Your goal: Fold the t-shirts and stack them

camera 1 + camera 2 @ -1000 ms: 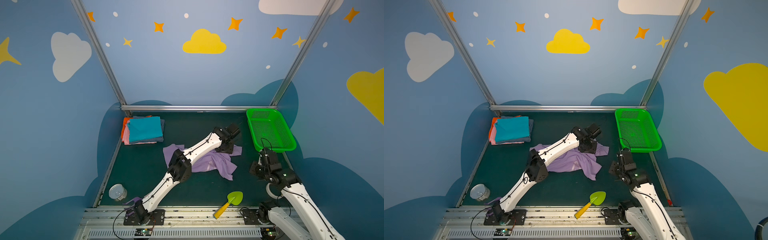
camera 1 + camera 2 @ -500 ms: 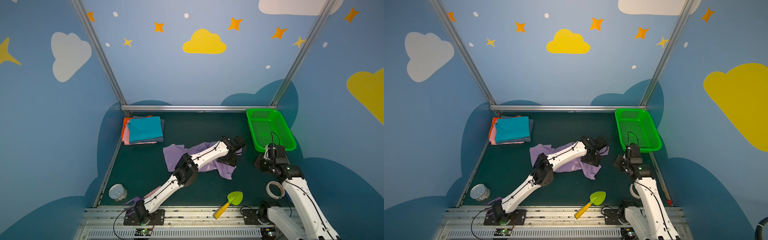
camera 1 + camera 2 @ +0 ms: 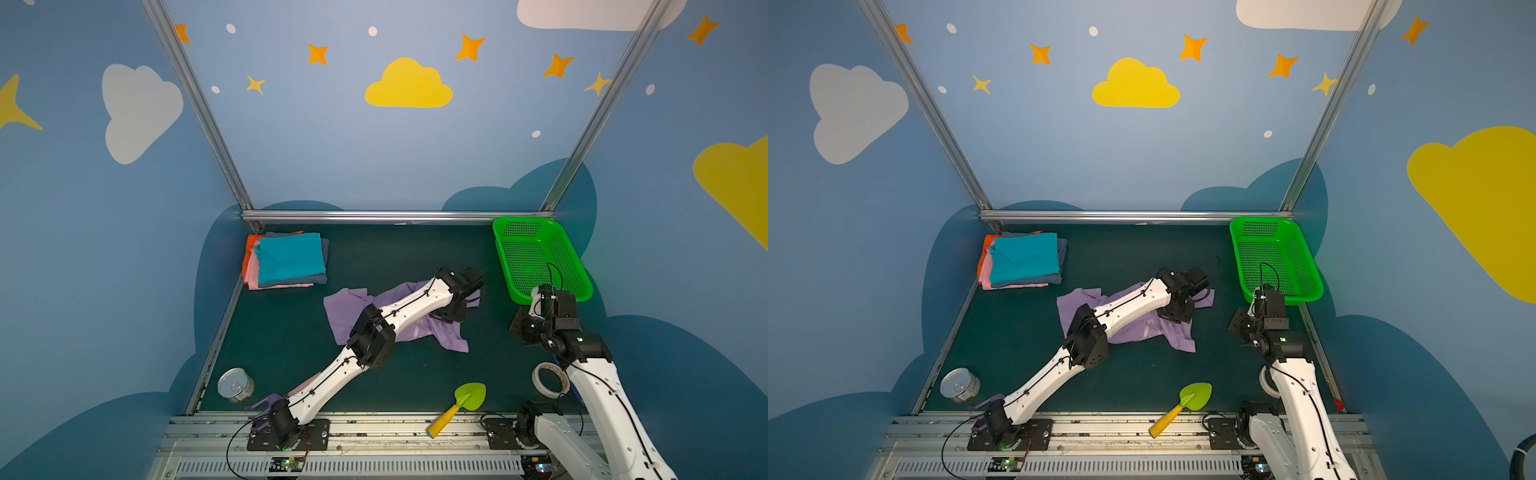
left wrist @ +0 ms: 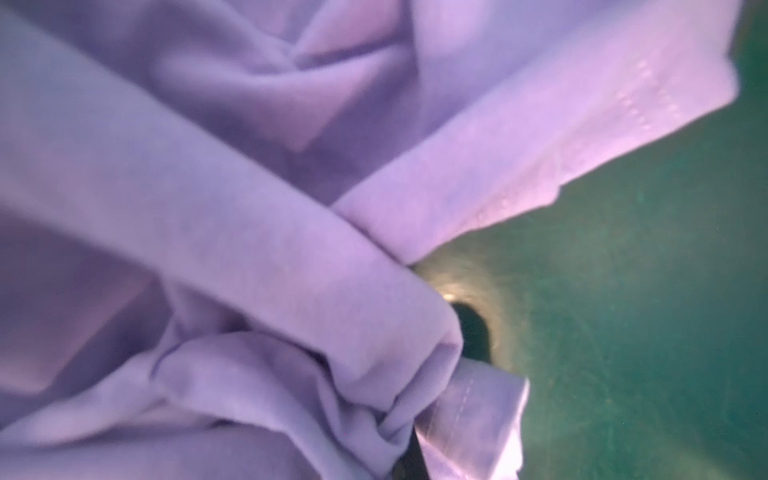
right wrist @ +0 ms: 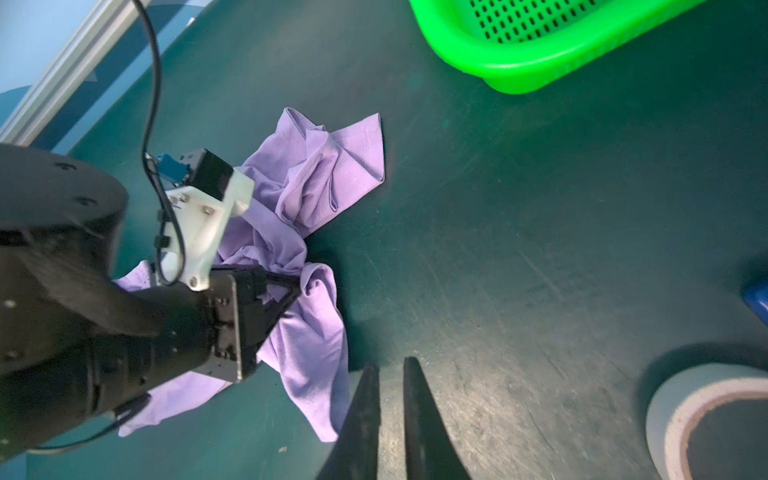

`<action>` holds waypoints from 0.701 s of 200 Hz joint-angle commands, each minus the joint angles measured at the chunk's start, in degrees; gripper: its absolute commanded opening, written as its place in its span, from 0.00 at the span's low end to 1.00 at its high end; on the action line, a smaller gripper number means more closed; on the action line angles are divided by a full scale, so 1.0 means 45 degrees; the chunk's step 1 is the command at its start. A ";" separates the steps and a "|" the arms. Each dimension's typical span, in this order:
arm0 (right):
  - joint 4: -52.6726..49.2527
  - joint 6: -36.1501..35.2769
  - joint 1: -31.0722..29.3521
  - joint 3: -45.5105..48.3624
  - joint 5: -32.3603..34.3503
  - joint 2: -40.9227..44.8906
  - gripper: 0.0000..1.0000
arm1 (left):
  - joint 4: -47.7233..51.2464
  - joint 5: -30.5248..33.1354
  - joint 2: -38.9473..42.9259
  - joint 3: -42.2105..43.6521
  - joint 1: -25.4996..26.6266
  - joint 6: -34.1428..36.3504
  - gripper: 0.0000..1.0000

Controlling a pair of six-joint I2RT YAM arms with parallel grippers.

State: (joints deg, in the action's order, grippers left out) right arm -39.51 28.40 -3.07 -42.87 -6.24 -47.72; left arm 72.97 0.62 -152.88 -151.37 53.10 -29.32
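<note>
The lavender t-shirt (image 3: 345,309) (image 3: 1075,309) lies crumpled mid-table, under the left arm. My left gripper (image 3: 453,311) (image 3: 1178,312) is at its right end, shut on a bunched fold of the lavender cloth (image 4: 249,208) (image 5: 316,178). The left gripper's fingertips (image 5: 291,286) pinch that fold just above the mat. The stack of folded t-shirts (image 3: 289,259) (image 3: 1023,257), teal on top, sits at the far left corner. My right gripper (image 3: 523,326) (image 3: 1237,324) (image 5: 390,363) hovers right of the shirt, shut to a thin slit with nothing in it.
A green basket (image 3: 569,257) (image 5: 519,66) stands at the far right, just beyond the right wrist. A tape roll (image 3: 548,376) (image 5: 673,403) lies by the right arm. A tin can (image 3: 235,384) and a green toy shovel (image 3: 469,397) lie near the front rail.
My left gripper slid along the shirt toward the near right, then shut on a fold. The right arm swung toward the basket and its jaws narrowed.
</note>
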 commanded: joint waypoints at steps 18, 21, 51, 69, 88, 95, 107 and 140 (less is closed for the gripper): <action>0.0622 -0.0745 -0.0185 -0.0387 -0.1250 -0.0764 0.18 | 0.1128 0.0797 0.3480 0.0182 -0.1224 -0.0069 0.06; 0.0604 -0.0765 -0.0227 -0.0479 -0.1299 -0.0896 0.19 | 0.1101 0.0831 0.3736 0.0325 -0.1272 -0.0050 0.07; 0.0652 -0.0482 -0.1096 -0.1081 -0.1040 -0.2094 0.21 | 0.0149 0.0757 0.6292 0.2632 -0.1648 0.0193 0.05; 0.1038 -0.0470 -0.1805 -0.1373 -0.0630 -0.2736 0.20 | -0.0264 0.0474 0.7545 0.3966 -0.1833 0.0104 0.04; 0.1651 -0.0367 -0.2389 -0.1762 -0.0349 -0.3537 0.21 | -0.0449 0.0335 0.8659 0.5175 -0.2162 -0.0137 0.04; 0.1894 -0.0356 -0.2558 -0.1954 -0.0314 -0.3900 0.21 | -0.0571 0.0258 0.9052 0.5651 -0.2313 -0.0223 0.05; 0.2127 -0.0262 -0.2785 -0.2367 -0.0239 -0.4648 0.25 | -0.0786 0.0223 0.9770 0.6492 -0.2647 -0.0349 0.05; 0.2886 -0.0314 -0.3347 -0.3612 -0.0547 -0.6978 0.39 | -0.1945 0.0096 1.1814 0.9539 -0.3591 -0.1027 0.05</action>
State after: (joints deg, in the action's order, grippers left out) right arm -30.68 27.03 -16.60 -54.98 -8.60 -73.32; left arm 68.10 1.23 -105.84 -115.63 40.18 -30.94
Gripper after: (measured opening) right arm 0.363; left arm 0.064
